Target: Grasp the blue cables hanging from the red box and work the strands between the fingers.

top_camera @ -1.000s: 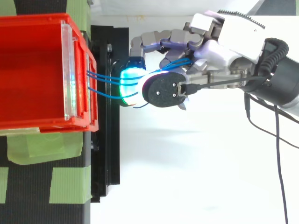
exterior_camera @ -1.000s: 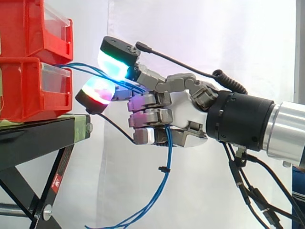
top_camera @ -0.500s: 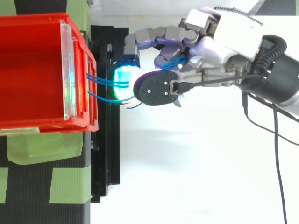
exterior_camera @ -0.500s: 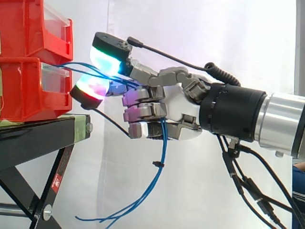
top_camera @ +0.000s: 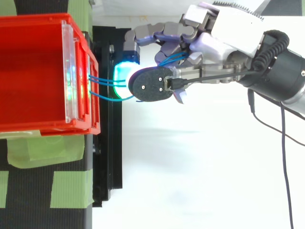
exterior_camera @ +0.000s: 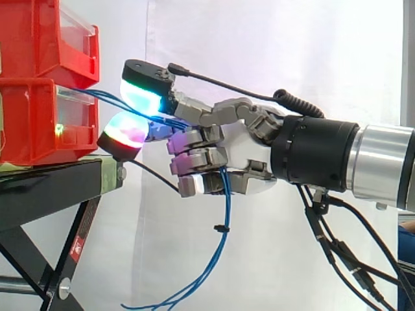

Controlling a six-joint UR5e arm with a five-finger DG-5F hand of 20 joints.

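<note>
Side view: we are seeing the hand (exterior_camera: 240,162) sitting level, just right of the red box (exterior_camera: 39,123), with the arm entering from the right edge. The red box is resting on the black stand (exterior_camera: 52,188), and a second red bin (exterior_camera: 45,39) is sitting stacked on top of it. A white curtain (exterior_camera: 292,52) is hanging behind.

The blue cables (exterior_camera: 224,214) are leaving the front of the red box as a few thin strands running right. They are passing between two glowing pads (exterior_camera: 139,96), the upper one shining green and cyan, the lower one red and pink. Both are sitting close to the box front.

Past the pads the strands are going in among the curled fingers (exterior_camera: 194,159), which are closing round them. So the hand is gripping the cables, not spreading.

Below the hand the strands are hanging loose, curving down and left toward the bottom edge. A small black tie (exterior_camera: 222,228) is sitting on them partway down.

Top view: the strands are bridging the short gap between box front and cyan pad. Green tape (top_camera: 28,150) is showing beside the box.
</note>
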